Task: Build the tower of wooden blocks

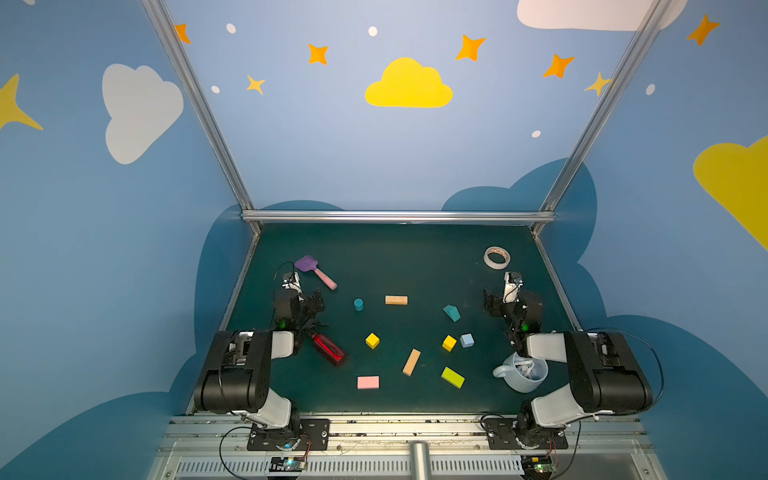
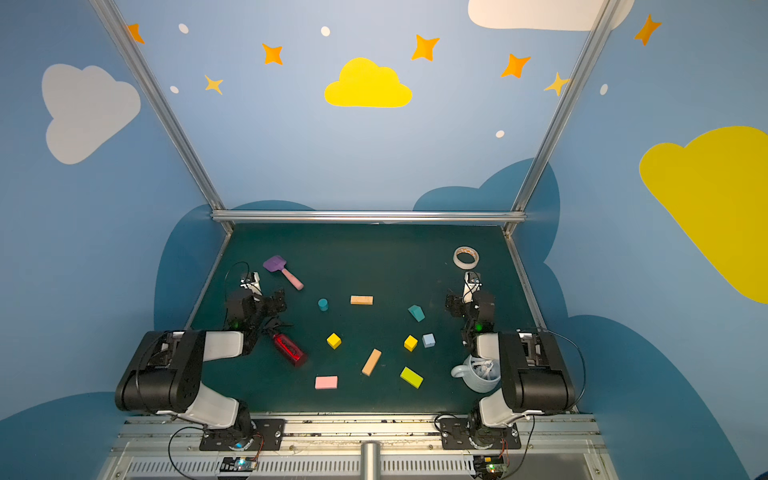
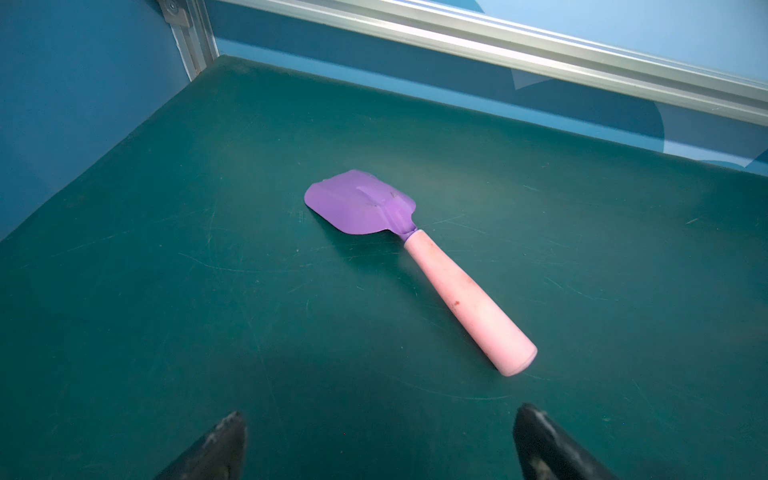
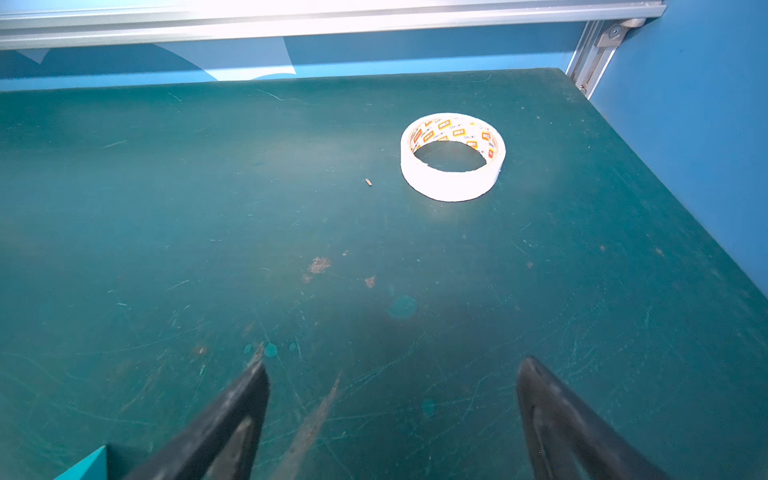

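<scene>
The wood blocks lie scattered and apart on the green mat, none resting on another, so no tower is in view. In both top views I see a teal cylinder, two tan bars, a teal house-shape, two yellow cubes, a pale-blue cube, a pink slab and a lime slab. My left gripper hovers open and empty at the mat's left. At the right, my right gripper is open and empty too.
A purple spatula with a pink handle lies just ahead of the left gripper. A red bottle lies by the left arm. A tape roll sits at the far right, and a pale mug stands beside the right arm.
</scene>
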`<state>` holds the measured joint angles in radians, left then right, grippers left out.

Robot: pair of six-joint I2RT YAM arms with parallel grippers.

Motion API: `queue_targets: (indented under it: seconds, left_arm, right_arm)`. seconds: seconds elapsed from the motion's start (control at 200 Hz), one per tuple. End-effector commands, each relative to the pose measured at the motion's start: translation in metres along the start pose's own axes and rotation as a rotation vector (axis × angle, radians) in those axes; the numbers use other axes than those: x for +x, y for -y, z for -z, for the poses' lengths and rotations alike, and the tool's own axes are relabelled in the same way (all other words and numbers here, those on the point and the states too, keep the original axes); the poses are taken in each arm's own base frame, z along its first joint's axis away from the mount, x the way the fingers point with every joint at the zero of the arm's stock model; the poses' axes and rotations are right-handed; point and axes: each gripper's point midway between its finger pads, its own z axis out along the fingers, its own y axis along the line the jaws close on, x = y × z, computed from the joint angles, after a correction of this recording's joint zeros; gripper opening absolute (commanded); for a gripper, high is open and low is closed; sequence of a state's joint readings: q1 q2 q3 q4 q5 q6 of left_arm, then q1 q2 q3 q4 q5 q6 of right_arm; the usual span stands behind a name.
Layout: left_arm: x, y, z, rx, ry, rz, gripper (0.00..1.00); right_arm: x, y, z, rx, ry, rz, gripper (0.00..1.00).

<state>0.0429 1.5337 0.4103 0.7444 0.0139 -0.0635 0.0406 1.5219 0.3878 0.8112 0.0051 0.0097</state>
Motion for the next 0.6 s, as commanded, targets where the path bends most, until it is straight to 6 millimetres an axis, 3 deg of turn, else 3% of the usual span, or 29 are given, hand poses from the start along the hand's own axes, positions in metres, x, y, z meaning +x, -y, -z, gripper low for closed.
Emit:
queue_targets:
  seconds: [0.0, 0.16, 0.255, 0.285, 0.395, 0.596]
  left_arm:
    - [-0.008, 0.002, 0.0, 0.001, 0.023, -0.003, 1.0]
    - [-0.011, 0.001, 0.0, -0.002, 0.028, 0.001, 0.99]
    - [-0.014, -0.003, 0.0, -0.028, 0.024, 0.012, 1.0]
    - [-0.016, -0.005, 0.001, -0.047, 0.022, 0.018, 1.0]
    - [-0.037, -0.012, 0.007, -0.119, -0.046, 0.041, 1.0]
    - [-0.072, 0.021, 0.03, 0.016, -0.048, 0.12, 0.97]
  right_arm:
    - [-0.007, 0.0, -0.001, -0.005, 0.016, 0.007, 0.91]
    - [-0.008, 0.0, 0.0, -0.004, 0.021, 0.009, 0.91]
    - [-0.025, 0.0, 0.001, -0.001, 0.014, 0.004, 0.91]
    - [-0.022, -0.002, 0.003, -0.013, -0.042, 0.005, 0.9]
    - [-0.047, -0.006, 0.014, -0.036, -0.084, -0.018, 0.9]
    - [-0.087, -0.03, 0.046, -0.125, -0.141, -0.032, 0.91]
